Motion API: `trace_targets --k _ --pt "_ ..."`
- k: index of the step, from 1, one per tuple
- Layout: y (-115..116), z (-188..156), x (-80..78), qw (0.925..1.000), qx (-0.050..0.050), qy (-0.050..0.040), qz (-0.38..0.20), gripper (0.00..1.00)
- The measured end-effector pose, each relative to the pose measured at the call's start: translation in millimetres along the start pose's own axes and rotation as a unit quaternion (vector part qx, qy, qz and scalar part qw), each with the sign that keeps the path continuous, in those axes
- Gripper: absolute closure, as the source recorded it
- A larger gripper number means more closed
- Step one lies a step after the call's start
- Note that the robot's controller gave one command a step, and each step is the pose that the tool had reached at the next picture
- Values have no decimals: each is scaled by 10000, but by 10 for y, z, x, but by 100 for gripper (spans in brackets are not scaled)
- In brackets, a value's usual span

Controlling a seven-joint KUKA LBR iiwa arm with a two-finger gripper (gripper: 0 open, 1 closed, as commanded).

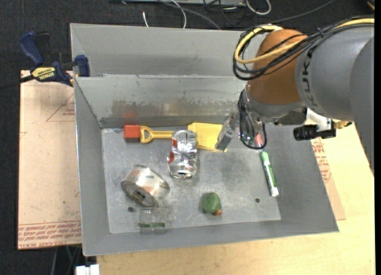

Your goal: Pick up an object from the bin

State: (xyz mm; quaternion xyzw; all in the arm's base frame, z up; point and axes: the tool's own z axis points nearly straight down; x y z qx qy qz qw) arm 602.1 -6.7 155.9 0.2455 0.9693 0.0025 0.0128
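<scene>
My gripper [240,139] hangs low over the back right part of the bin floor, open, with nothing between its fingers. Its left fingertip [224,140] is at the right edge of the yellow blade of a toy shovel [204,136], whose red-ended handle lies along the back wall to the left. A green and white marker [269,174] lies just below and right of the gripper. A crushed silver and red can [183,155] stands left of the gripper, in front of the shovel.
A silver tape roll [144,186] lies at the front left, with a small clear thing with green in it [151,225] near the front edge. A small green lump [210,203] sits at the front middle. The arm and its orange cover come in from the right.
</scene>
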Motion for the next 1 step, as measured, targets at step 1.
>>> trace_targets --k 1 --pt "-81 35 111 10000 32 75 30 100"
